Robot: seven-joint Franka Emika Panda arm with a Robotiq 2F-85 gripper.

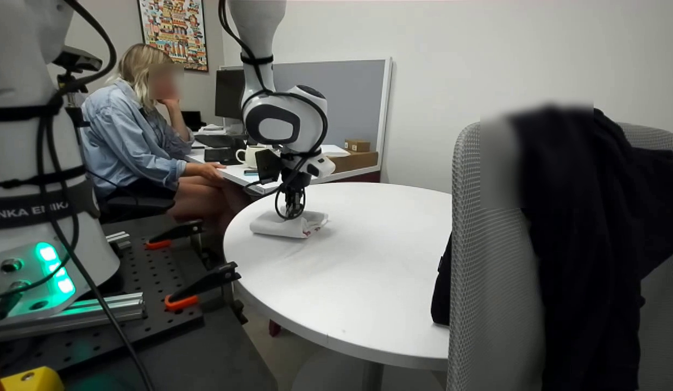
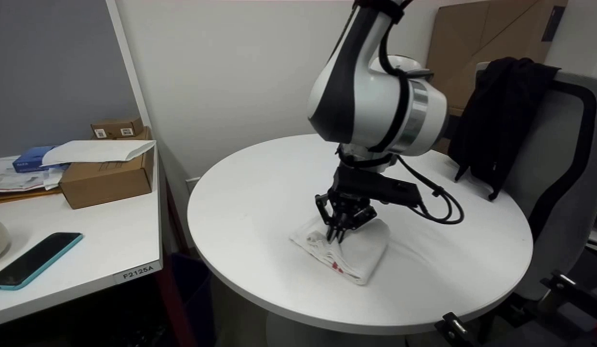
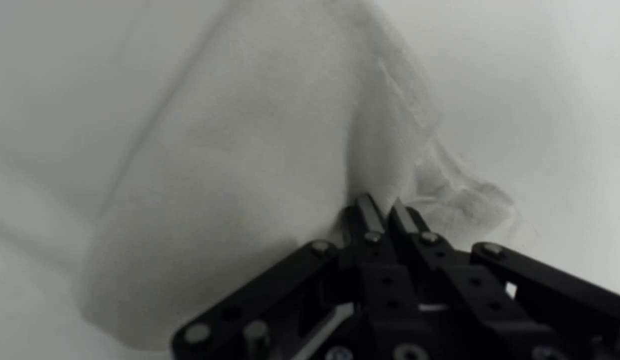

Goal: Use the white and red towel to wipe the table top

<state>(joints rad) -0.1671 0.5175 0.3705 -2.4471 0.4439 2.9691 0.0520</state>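
A folded white towel with small red marks lies on the round white table (image 1: 369, 271). The towel (image 1: 276, 225) shows in both exterior views, with red marks at its near edge in an exterior view (image 2: 368, 248). In the wrist view the towel (image 3: 239, 150) fills the left and middle. My gripper (image 1: 293, 215) points down onto the towel and shows also in an exterior view (image 2: 335, 237). In the wrist view its fingertips (image 3: 382, 207) are close together with a raised fold of the towel pinched between them. The cloth under the fingers is partly hidden.
A mesh chair (image 1: 494, 282) with a dark jacket (image 2: 496, 115) stands against the table. A desk (image 2: 115, 236) beside the table bears a phone (image 2: 33, 260) and cardboard boxes (image 2: 110, 180). A person (image 1: 132, 136) sits at the desk. Black clamps (image 1: 203, 285) sit near the table's edge.
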